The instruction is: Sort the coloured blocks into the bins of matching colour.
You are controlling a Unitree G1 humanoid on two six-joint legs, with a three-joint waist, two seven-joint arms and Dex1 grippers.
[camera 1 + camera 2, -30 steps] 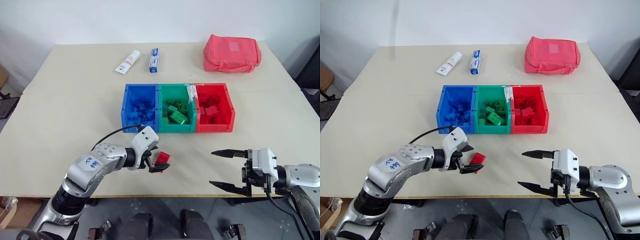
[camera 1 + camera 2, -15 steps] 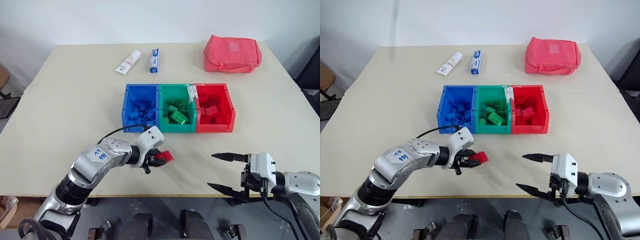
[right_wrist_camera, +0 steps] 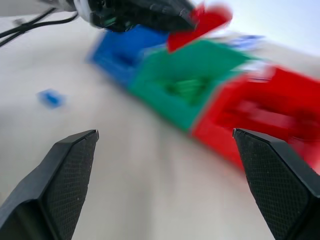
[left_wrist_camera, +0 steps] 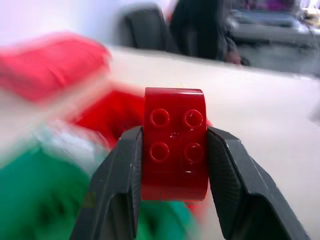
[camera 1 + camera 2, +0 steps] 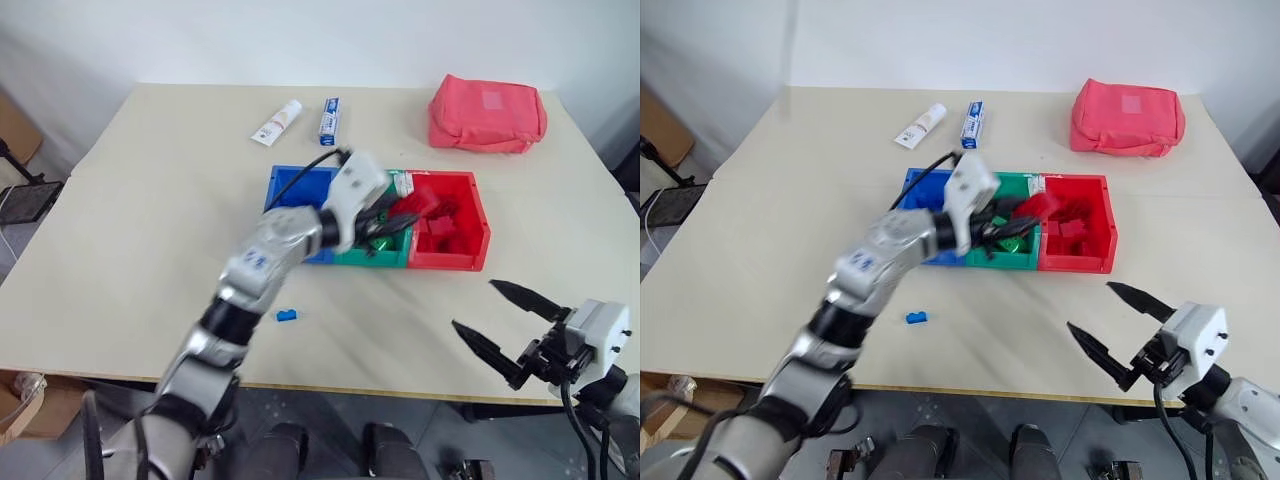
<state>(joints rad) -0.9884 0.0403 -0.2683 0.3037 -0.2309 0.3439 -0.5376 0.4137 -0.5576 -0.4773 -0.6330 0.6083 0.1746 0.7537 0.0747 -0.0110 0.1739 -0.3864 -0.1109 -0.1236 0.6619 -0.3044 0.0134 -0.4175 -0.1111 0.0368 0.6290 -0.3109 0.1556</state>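
My left gripper (image 4: 175,131) is shut on a red studded block (image 4: 175,145) and holds it in the air over the join of the green bin (image 5: 370,260) and the red bin (image 5: 448,260). The same red block (image 5: 1035,205) shows beyond the forearm in the eye views. The arm covers part of the blue bin (image 5: 283,182). All three bins hold blocks of their own colour. A small blue block (image 5: 287,315) lies on the table in front of the bins. My right gripper (image 5: 475,305) hangs open and holds nothing near the table's front right edge.
A white toothpaste tube (image 5: 277,122) and a blue-and-white box (image 5: 328,120) lie behind the bins. A pink-red fabric pouch (image 5: 487,112) sits at the back right. The table's front edge runs just below the right gripper.
My left gripper shut on the red block at the table's front, then lifted it up and forward over the bins. The right gripper stayed open and shifted slightly right. The camera view moved.
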